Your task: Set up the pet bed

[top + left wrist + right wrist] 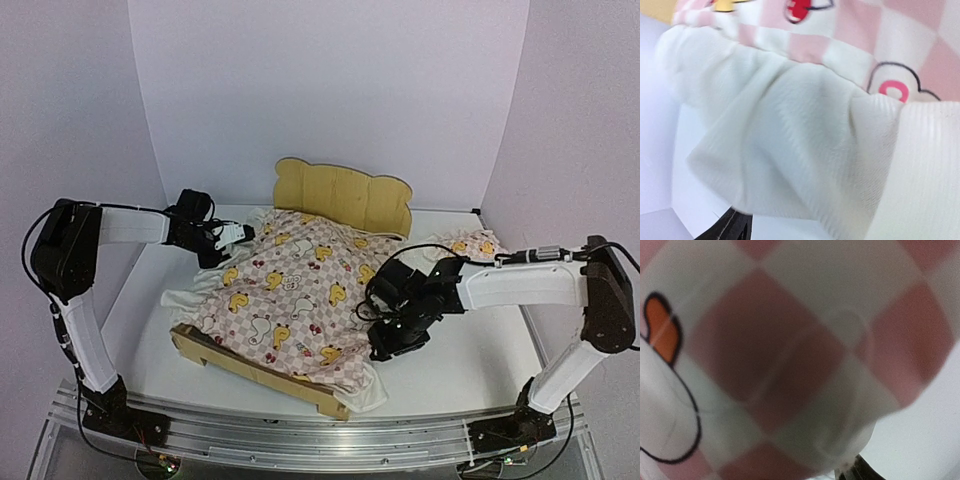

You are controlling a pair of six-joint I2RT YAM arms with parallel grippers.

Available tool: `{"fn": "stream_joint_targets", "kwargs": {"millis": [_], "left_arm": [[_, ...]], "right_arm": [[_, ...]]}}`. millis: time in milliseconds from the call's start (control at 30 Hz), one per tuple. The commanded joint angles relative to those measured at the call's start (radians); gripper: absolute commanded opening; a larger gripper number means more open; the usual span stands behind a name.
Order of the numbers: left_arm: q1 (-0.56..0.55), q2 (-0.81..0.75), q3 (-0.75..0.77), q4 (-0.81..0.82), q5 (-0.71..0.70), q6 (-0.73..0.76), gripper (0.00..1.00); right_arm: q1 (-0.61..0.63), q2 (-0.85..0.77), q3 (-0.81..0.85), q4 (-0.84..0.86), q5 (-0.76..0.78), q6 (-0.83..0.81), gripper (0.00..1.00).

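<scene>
The pet bed sits mid-tabletop, headboard to the far side, its base under the duck quilt. The left gripper is right at the quilt's far-left corner, beside the headboard end. Its wrist view is filled with cream ruffle, so I cannot tell how the jaws stand. The right gripper is down on the bed's right flank, pressed into checked fabric; its state is unreadable too. A small pillow lies off to the right.
</scene>
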Motion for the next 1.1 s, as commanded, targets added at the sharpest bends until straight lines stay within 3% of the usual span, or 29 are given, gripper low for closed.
{"fn": "stream_joint_targets", "kwargs": {"millis": [0, 133, 233, 367, 500, 600, 667, 800, 867, 1000, 1067], "left_arm": [[-0.082, 0.073, 0.116, 0.028, 0.240, -0.010, 0.57], [-0.066, 0.094, 0.236, -0.060, 0.265, -0.024, 0.58], [0.008, 0.054, 0.259, -0.128, 0.294, 0.006, 0.60], [0.159, 0.004, 0.254, -0.173, 0.272, 0.051, 0.62], [0.277, -0.057, 0.254, -0.201, 0.257, 0.008, 0.66], [0.323, -0.126, 0.239, -0.230, 0.202, -0.072, 0.67], [0.332, -0.187, 0.226, -0.277, 0.160, -0.116, 0.67], [0.333, -0.343, 0.139, -0.441, 0.146, -0.148, 0.67], [0.333, -0.401, 0.071, -0.541, 0.165, -0.157, 0.67], [0.333, -0.451, -0.035, -0.688, 0.189, -0.202, 0.63], [0.333, -0.481, -0.098, -0.692, 0.187, -0.216, 0.63]], "right_arm": [[0.152, 0.117, 0.094, 0.445, 0.105, 0.118, 0.52], [0.241, 0.247, 0.247, 0.475, 0.139, 0.069, 0.53], [0.243, 0.228, 0.216, 0.464, 0.168, 0.058, 0.53], [0.204, 0.084, 0.080, 0.341, 0.191, 0.020, 0.56], [0.115, -0.076, 0.025, 0.120, 0.090, -0.101, 0.58], [0.004, -0.198, 0.032, -0.051, 0.062, -0.183, 0.60], [-0.073, -0.277, 0.037, -0.113, 0.125, -0.237, 0.63], [-0.212, -0.416, 0.044, -0.073, 0.249, -0.359, 0.74], [-0.290, -0.442, 0.049, 0.011, 0.248, -0.435, 0.74], [-0.441, -0.395, 0.098, 0.167, 0.061, -0.520, 0.67], [-0.508, -0.326, 0.150, 0.214, -0.028, -0.518, 0.68]]}}
